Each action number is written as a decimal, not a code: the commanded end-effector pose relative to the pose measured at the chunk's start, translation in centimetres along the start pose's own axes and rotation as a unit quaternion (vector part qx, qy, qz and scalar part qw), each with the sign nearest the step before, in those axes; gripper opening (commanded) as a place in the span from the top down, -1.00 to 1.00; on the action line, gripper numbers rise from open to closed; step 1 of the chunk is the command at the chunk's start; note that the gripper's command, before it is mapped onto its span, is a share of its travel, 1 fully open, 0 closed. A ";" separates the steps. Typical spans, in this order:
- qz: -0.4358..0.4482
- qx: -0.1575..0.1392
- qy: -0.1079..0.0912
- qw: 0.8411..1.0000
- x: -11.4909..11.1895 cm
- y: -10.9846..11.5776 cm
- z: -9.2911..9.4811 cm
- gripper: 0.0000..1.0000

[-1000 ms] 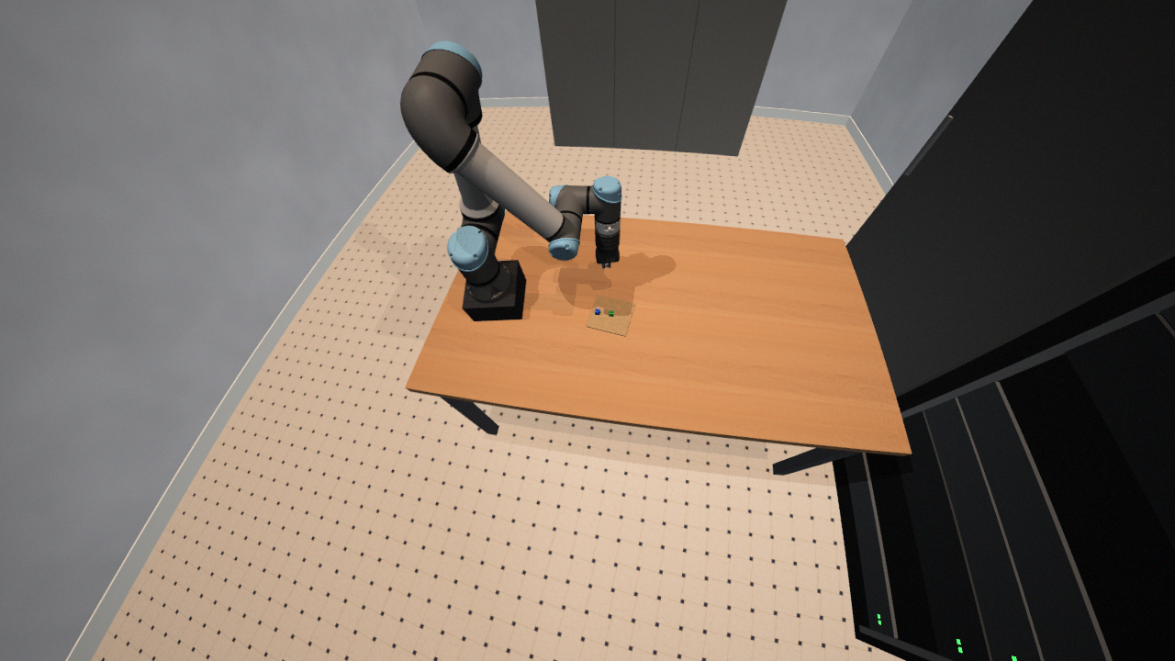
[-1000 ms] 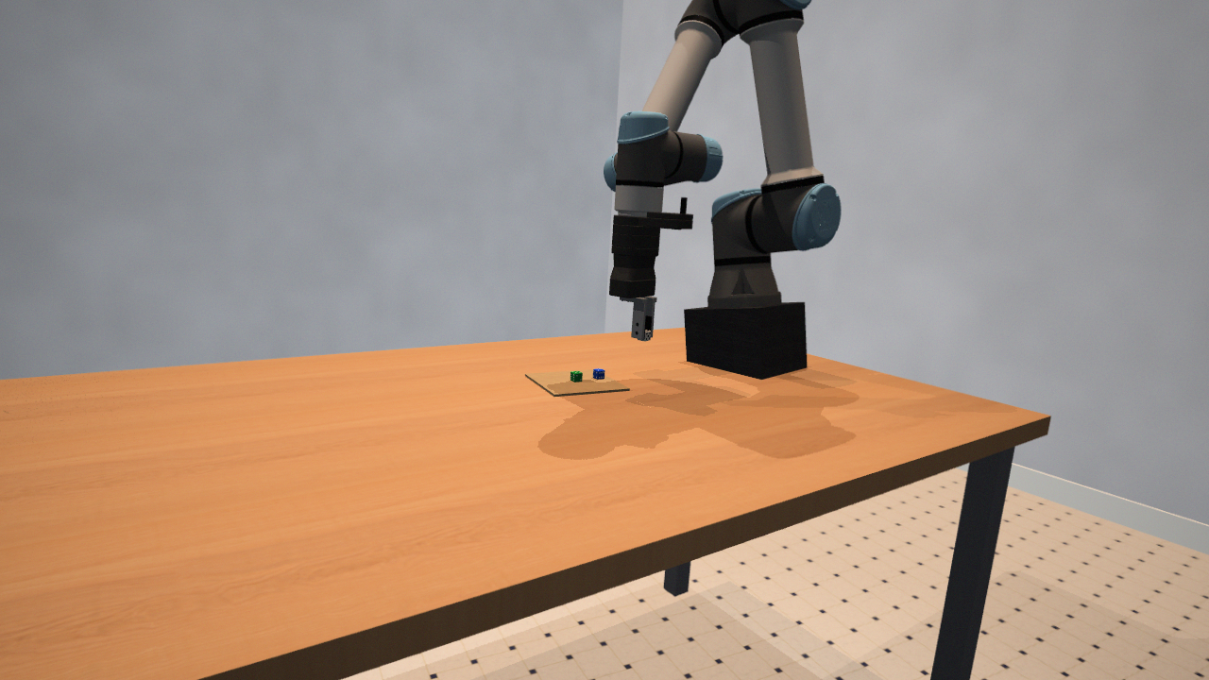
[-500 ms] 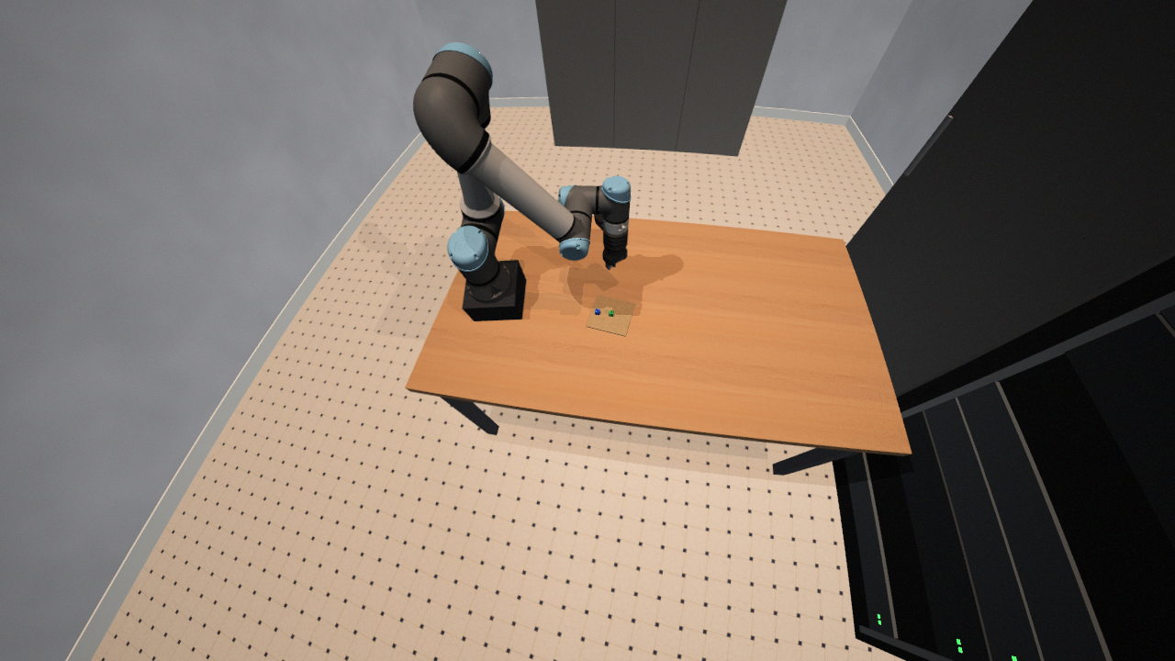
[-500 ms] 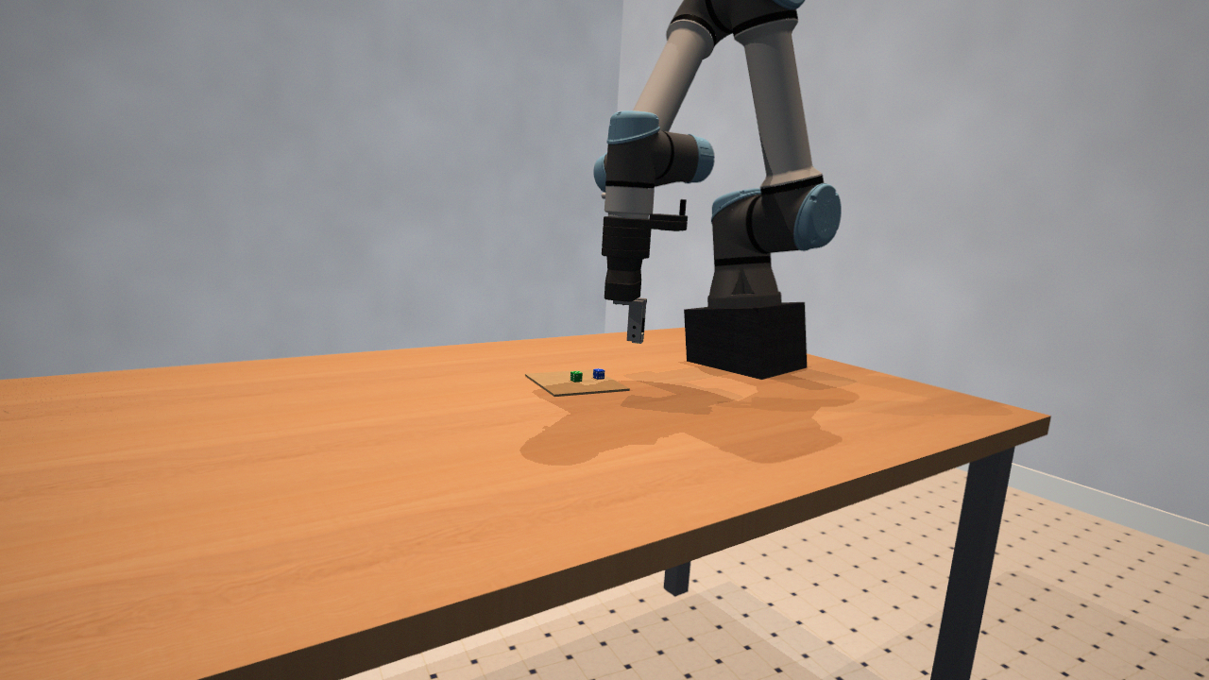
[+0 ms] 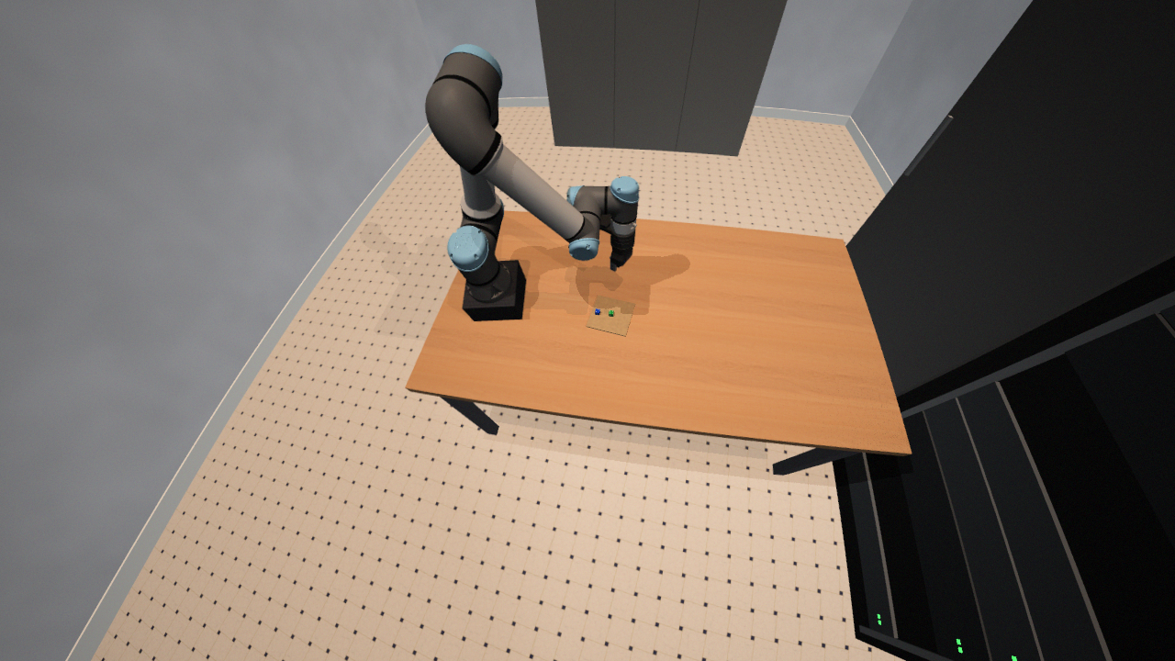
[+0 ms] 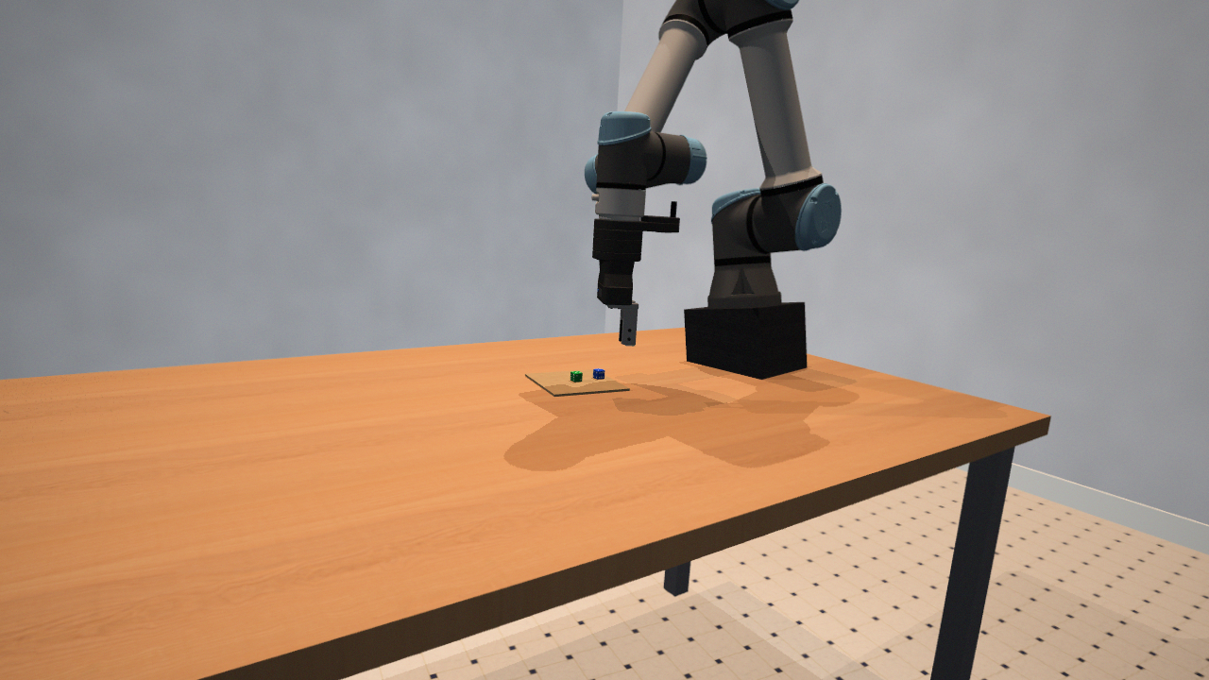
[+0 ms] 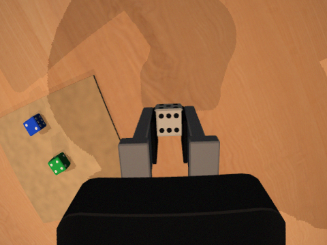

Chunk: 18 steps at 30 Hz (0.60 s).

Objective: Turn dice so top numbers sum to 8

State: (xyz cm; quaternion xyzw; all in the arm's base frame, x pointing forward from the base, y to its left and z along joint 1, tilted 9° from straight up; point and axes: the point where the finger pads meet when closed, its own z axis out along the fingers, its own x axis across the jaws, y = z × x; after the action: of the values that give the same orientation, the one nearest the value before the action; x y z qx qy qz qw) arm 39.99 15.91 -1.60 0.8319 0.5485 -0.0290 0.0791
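From the top and side cameras the blue die (image 5: pixel 597 312) and green die (image 5: pixel 610 312) are just colored specks, no pips readable. The white die (image 7: pixel 168 121) can't be made out there at all. The arm's elbow (image 6: pixel 726 12) runs off the side view's top edge.

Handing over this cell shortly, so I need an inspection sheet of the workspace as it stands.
Surface: wooden table, arm shadows on it.
Job's things: mat flat on table; blue die and green die on mat; white die held above bare table beside mat, six-pip face toward wrist camera.
Clutter: nothing seen.
Grippers: gripper shut on white die, raised off table.
Cables: nothing seen.
Surroundings: grey cabinet, dark racks, tiled floor.
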 end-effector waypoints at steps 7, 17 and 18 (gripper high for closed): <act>-0.089 0.001 0.002 0.996 0.3 0.7 0.1 0.32; -0.124 0.000 0.002 0.992 0.4 1.0 0.2 0.32; -0.124 0.000 0.002 0.992 0.4 1.0 0.2 0.32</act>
State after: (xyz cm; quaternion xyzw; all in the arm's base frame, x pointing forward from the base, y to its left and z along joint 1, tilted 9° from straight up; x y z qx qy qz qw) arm 41.01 15.82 -1.81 0.7626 0.6416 -0.0373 0.0735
